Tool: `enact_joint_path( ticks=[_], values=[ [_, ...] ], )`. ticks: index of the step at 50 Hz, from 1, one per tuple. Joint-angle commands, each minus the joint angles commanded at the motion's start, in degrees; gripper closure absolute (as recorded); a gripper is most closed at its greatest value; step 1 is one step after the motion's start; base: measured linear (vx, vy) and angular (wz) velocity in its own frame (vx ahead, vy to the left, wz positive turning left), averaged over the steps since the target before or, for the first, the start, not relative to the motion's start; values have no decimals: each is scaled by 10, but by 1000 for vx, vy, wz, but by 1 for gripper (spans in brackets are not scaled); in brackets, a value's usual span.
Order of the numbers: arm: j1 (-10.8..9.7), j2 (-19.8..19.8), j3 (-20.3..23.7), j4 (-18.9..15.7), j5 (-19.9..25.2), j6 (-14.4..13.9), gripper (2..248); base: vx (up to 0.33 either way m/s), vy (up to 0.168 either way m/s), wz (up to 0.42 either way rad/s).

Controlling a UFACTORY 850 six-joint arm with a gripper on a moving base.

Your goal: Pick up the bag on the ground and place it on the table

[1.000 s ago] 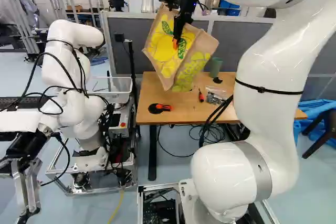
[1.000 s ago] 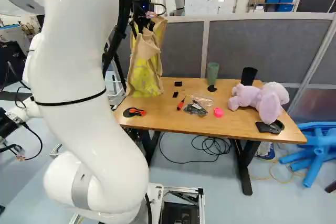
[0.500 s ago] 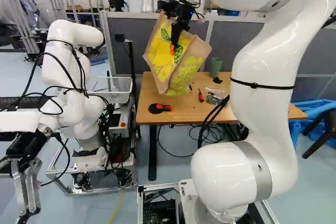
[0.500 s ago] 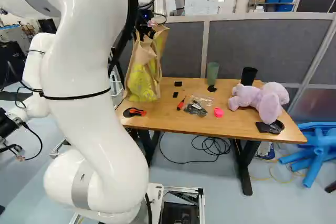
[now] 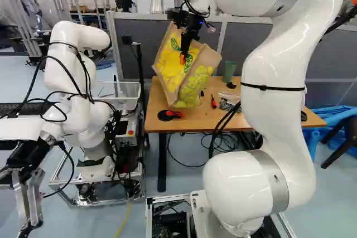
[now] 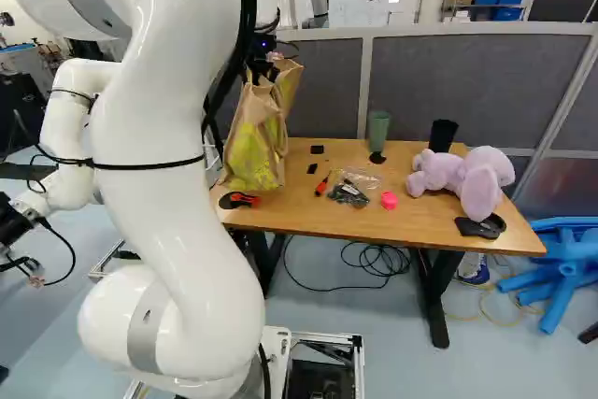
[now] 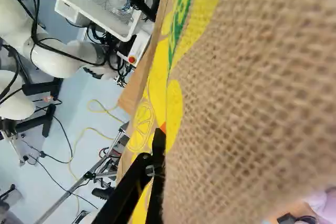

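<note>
In the left base view my gripper (image 5: 183, 58) is shut on the jute bag (image 5: 174, 73), which is tan with yellow fruit prints and green leaf prints. The bag hangs tilted at the left end of the wooden table (image 5: 192, 122); whether its lower edge touches the top, I cannot tell. In the right base view the bag (image 6: 254, 142) is narrow and creased, by the table's left end. From the wrist, burlap covers much of the view, with the gripper (image 7: 159, 139) closed on the cloth; the fingers are partly hidden by it.
On the table lie an orange-and-black tool (image 6: 241, 199), a red screwdriver (image 6: 322, 184), a bagged item (image 6: 348, 193), a pink object (image 6: 389, 200), a green cup (image 6: 378, 130), a black cup (image 6: 442, 135) and a purple plush toy (image 6: 458, 175). Another robot (image 5: 78, 82) stands left. Grey partitions (image 6: 467, 81) rise behind.
My arm has swung and lowered slightly, carrying the bag down toward the tabletop. In the left base view the bag has also shifted a little left. The base has not moved.
</note>
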Motion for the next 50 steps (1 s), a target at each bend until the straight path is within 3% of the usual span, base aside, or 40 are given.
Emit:
enact_joint_path(
  ticks=[50],
  values=[
    [-19,-76,-19,-36,35,0,228,0,0,0]
  ],
)
